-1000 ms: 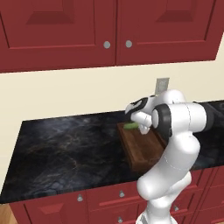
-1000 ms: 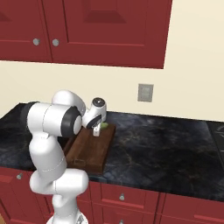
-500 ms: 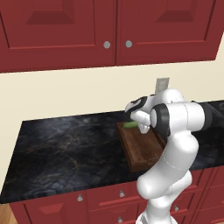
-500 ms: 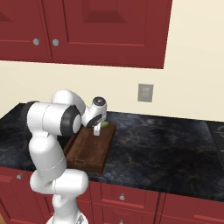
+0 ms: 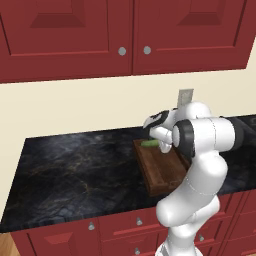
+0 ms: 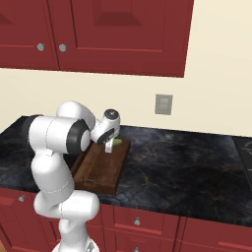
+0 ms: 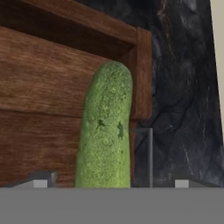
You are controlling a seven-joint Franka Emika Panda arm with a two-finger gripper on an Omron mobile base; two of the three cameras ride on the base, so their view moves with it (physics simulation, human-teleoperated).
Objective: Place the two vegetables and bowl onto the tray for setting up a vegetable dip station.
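a: what is changing over the last second?

b: very little. the arm is staying bent over the far end of the tray (image 5: 165, 172), and the tool (image 6: 109, 146) is still hanging low there, just as it was a second ago. the green vegetable (image 5: 150, 143) is lying in the same spot at the tray's far short end.

a: where exactly is it sitting?

b: in the hand view the cucumber-like vegetable (image 7: 106, 131) is stretching straight away from the tool, its far tip reaching the tray's raised rim (image 7: 142, 74). it is looking as if it is resting on the slats, but i cannot tell whether it is touching them or being held just above.

a: is the tool clamped on it?

b: i cannot tell. the fingertips are barely showing, and neither base view is giving a clear look at the gap.

a: so what is this meaning for the task?

b: i am judging that the first vegetable is arriving on the tray, with the let-go either happening or just ahead. the other vegetable and the bowl are not in view.

a: counting things?

b: one tray, one green vegetable, one tool, all on one dark marbled worktop (image 5: 75, 170). a single wall outlet (image 6: 163, 104) is sitting above it.
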